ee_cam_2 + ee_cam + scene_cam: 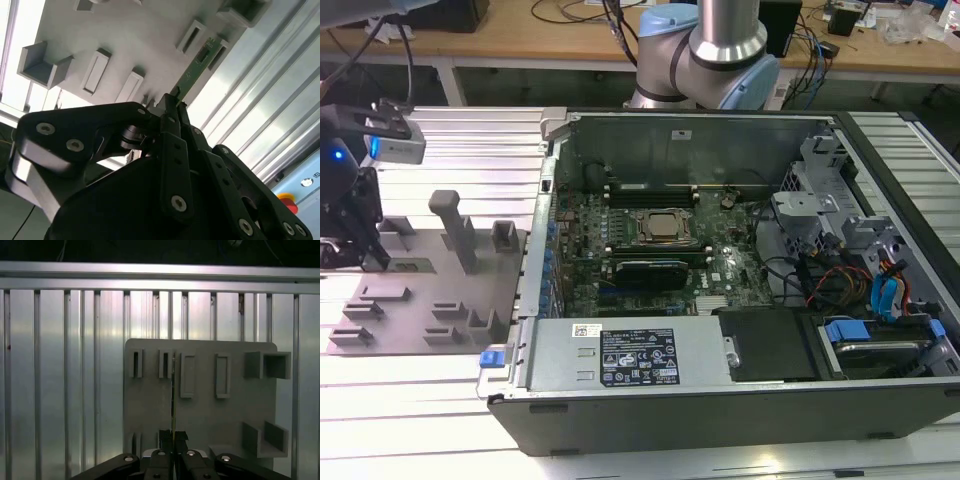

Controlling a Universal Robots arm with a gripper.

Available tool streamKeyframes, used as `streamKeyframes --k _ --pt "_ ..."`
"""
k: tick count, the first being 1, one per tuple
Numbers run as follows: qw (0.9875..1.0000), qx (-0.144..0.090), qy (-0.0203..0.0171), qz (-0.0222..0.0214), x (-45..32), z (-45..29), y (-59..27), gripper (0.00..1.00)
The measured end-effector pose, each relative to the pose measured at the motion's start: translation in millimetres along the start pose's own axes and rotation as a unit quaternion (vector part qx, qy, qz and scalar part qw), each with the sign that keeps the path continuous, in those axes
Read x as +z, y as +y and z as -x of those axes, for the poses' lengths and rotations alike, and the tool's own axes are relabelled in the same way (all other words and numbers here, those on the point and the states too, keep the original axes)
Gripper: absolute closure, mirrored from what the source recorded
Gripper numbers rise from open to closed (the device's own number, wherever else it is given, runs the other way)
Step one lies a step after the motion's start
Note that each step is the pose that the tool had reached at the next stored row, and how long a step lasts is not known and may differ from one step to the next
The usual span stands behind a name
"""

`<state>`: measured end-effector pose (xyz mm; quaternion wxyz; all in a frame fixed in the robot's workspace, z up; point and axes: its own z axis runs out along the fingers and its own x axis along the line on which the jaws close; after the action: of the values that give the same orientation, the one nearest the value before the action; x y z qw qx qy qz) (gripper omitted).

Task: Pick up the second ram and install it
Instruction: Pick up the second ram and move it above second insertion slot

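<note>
Second wrist view shows the claw (171, 105) pinching one end of the second ram (196, 67), which apparently stands at its slot in the gray holder tray (125, 30); the first wrist view shows it as a thin edge-on line, gripped by its flat faces to keep it upright.

You'll see the second ram (195, 70) as a green stick with small black chips, set against the matte black tool (174, 102) and its silver screw heads. The fixture plate (200, 410) is plain light grey, and your tabletop (60, 365) is bright silver, patterned with parallel ribs. In the exterior view the motherboard (585, 215) is green inside a dark grey computer case (720, 420), the arm joint (665, 45) is pale blue, and several latches are vivid blue
</note>
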<state>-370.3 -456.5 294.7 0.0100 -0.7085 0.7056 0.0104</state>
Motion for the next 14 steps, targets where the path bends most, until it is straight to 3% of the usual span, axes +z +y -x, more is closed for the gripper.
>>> streamKeyframes --k 14 --pt "1.0000 0.000 0.0000 0.0000 -31.6 1.6 0.0 0.89"
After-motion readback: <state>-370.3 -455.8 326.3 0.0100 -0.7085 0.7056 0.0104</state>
